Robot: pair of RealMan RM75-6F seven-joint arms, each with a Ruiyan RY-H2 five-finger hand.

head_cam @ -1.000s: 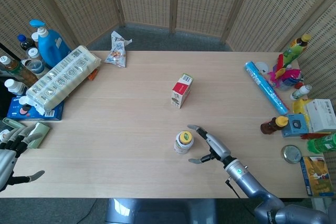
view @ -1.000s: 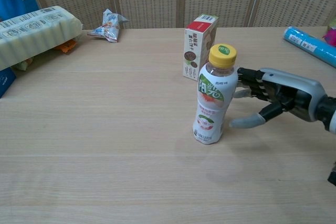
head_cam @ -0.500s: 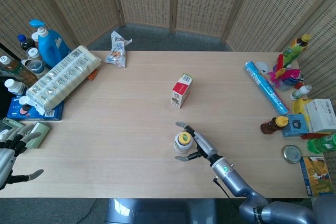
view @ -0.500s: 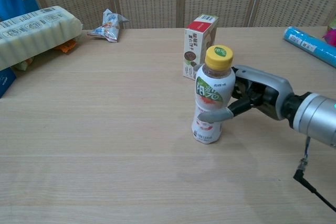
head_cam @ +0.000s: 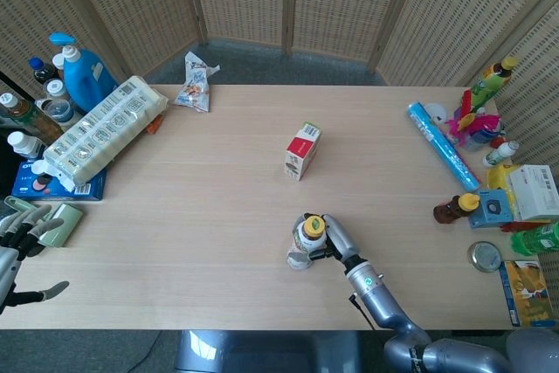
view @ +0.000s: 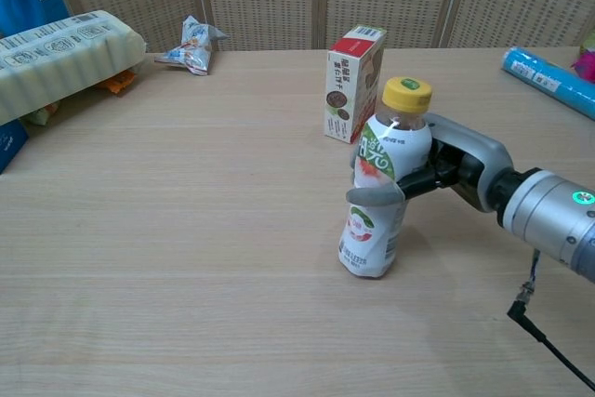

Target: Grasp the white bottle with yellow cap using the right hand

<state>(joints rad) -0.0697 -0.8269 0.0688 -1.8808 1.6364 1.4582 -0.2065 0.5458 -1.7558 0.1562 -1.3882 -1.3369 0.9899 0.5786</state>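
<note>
red-white carton upright mid-table | blue tube right | snack bag, perhaps crumpled

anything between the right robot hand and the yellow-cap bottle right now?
Nothing visible. The right robot hand is already around the white bottle with yellow cap, fingers wrapped on its body, and the bottle leans toward the hand. The red and white box stands behind the bottle, clear of the grasp.

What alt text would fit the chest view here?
The right hand grips a white bottle with yellow cap, which is tilted on the wooden table. Behind it stands a red-topped carton, with a crumpled snack wrapper further back left.
</note>
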